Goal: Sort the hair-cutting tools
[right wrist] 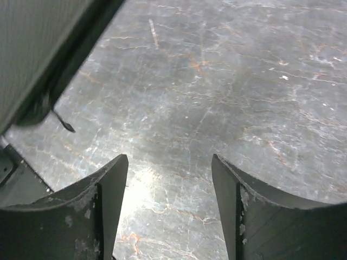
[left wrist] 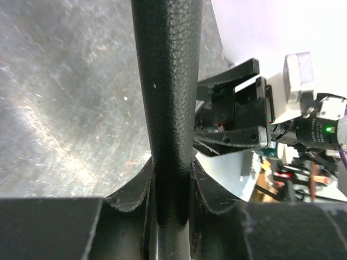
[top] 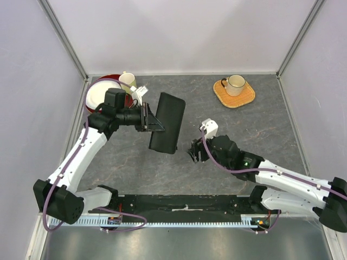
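Note:
None of the hair-cutting tools shows in any view. A black rectangular zip case (top: 167, 122) hangs tilted above the table, and my left gripper (top: 149, 118) is shut on its left edge. In the left wrist view the case's leathery edge (left wrist: 168, 108) runs up between the jaws of the left gripper (left wrist: 172, 173). My right gripper (top: 194, 151) stands open just right of the case's lower corner, nothing between its fingers. In the right wrist view the right gripper (right wrist: 169, 168) hovers over bare table, with the case (right wrist: 49, 59) and its zip pull (right wrist: 64, 123) at the upper left.
A white mug (top: 234, 83) sits on a tan coaster (top: 241, 98) at the back right. At the back left, a white plate (top: 100, 93) lies on a red mat, with a cream cup (top: 128, 81) beside the plate. Walls close in the grey marbled table (top: 233, 130) on three sides.

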Robot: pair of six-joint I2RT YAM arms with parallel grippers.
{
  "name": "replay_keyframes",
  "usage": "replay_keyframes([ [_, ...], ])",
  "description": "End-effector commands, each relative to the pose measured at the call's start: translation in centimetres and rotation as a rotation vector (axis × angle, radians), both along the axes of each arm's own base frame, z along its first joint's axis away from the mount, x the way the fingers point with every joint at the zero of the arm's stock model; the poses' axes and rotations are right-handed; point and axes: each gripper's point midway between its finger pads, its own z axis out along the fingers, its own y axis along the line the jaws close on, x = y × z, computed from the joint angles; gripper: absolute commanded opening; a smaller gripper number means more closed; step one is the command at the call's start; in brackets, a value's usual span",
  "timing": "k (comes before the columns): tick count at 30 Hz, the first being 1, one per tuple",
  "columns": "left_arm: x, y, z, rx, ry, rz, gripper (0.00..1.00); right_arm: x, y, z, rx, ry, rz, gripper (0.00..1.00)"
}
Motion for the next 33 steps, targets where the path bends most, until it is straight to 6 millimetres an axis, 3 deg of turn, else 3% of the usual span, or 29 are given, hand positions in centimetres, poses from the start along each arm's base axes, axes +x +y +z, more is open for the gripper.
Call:
replay_keyframes([
  [1,1.0,1.1,3.9,0.077,-0.157,0.036,0.02,-1.9,2.3,2.2,0.131,-0.1,0.194,0.75],
  [6,-0.2,1.3,4.6,0.137,-0.158,0.021,0.02,-2.4,5.1,4.5,0.195,-0.232,0.303,0.78],
  [7,-0.2,1.3,5.0,0.141,-0.169,0.023,0.02,-2.5,5.8,4.1,0.184,-0.241,0.321,0.79],
  [14,-0.9,2.2,5.6,0.204,-0.189,0.035,0.02,-2.4,8.2,6.1,0.219,-0.387,0.356,0.8],
  [25,-1.5,2.4,7.6,0.199,-0.22,0.039,0.02,-3.8,10.6,5.8,0.28,-0.393,0.419,0.79],
  [28,-1.7,2.3,7.8,0.192,-0.216,0.037,0.02,-3.8,11.2,6.0,0.309,-0.395,0.405,0.7],
  [30,-2.0,2.3,7.7,0.193,-0.211,0.034,0.02,-3.4,11.7,5.6,0.31,-0.392,0.392,0.56],
  [33,-2.2,2.3,7.7,0.192,-0.205,0.034,0.02,-3.0,12.2,5.5,0.321,-0.395,0.363,0.51],
])
